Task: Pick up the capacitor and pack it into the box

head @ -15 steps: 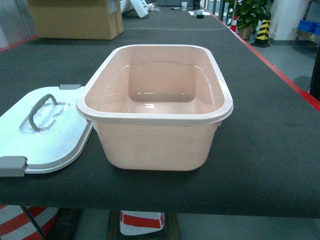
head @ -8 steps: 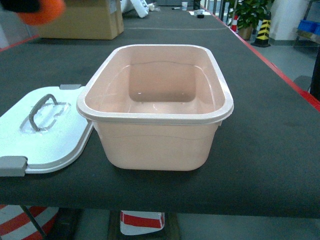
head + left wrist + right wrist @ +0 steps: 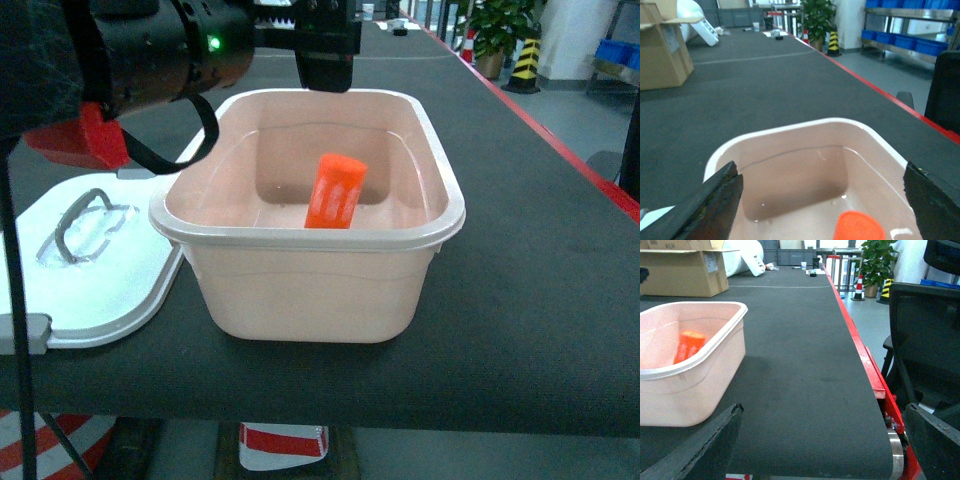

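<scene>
The orange capacitor is inside the pale pink box, tilted with its top leaning right, and nothing holds it. My left gripper hangs above the box's far rim. In the left wrist view its jaws stand wide open around the box's inside, the left gripper is empty, and the capacitor lies below them. The right gripper is open and empty, low over the dark table to the right of the box, where the capacitor shows over the rim.
The white lid with its grey handle lies flat left of the box. The table's red edge runs along the right side, with a black chair past it. A cardboard carton stands far back left.
The left arm has swung in from the upper left over the box. The capacitor, which it carried half a second ago, is now free inside the box.
</scene>
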`<state>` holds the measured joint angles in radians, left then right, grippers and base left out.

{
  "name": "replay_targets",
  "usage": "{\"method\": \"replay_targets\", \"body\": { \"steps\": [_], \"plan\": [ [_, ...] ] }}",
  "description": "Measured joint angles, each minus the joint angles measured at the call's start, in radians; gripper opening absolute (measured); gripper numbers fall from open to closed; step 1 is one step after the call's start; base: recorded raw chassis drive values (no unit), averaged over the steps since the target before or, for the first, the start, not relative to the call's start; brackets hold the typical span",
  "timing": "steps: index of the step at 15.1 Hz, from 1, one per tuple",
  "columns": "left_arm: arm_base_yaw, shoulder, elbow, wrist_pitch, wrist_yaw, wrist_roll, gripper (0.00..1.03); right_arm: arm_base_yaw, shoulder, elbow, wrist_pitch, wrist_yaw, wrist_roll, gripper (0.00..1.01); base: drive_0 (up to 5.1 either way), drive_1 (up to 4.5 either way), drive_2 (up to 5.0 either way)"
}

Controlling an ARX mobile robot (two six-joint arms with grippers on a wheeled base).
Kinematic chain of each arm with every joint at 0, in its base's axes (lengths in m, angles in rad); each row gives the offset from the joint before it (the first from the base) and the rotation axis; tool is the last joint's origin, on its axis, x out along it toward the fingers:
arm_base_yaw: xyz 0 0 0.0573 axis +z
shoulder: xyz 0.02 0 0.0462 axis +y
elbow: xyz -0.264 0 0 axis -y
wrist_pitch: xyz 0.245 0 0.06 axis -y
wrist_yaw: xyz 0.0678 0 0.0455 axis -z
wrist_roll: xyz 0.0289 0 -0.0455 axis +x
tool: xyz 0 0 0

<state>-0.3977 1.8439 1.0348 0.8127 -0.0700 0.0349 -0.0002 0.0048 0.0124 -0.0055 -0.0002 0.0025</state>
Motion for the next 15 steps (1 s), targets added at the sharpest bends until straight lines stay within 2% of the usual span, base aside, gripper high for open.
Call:
{"method": "replay_targets", "body": {
  "steps": [3, 5, 6, 10, 13, 15],
  "plan": [
    [0.067, -0.129, -0.131, 0.049, -0.010, 0.026, 0.98, 0.000, 0.000, 0.000, 0.000, 0.000, 0.000, 0.98, 0.0, 0.00, 0.0],
    [0.139, -0.259, -0.247, 0.075, -0.012, 0.032, 0.98, 0.000, 0.000, 0.000, 0.000, 0.000, 0.000, 0.98, 0.0, 0.00, 0.0],
    [0.153, -0.284, -0.266, 0.079, -0.012, 0.034, 0.98, 0.000, 0.000, 0.000, 0.000, 0.000, 0.000, 0.98, 0.0, 0.00, 0.0],
    [0.208, -0.394, -0.348, 0.073, -0.010, 0.038, 0.98, 0.000, 0.000, 0.000, 0.000, 0.000, 0.000, 0.98, 0.0, 0.00, 0.0],
    [0.312, -0.671, -0.560, 0.021, -0.012, 0.045, 0.98, 0.000, 0.000, 0.000, 0.000, 0.000, 0.000, 0.98, 0.0, 0.00, 0.0],
    [0.336, -0.818, -0.663, -0.006, -0.024, 0.052, 0.98, 0.000, 0.000, 0.000, 0.000, 0.000, 0.000, 0.98, 0.0, 0.00, 0.0]
  ]
}}
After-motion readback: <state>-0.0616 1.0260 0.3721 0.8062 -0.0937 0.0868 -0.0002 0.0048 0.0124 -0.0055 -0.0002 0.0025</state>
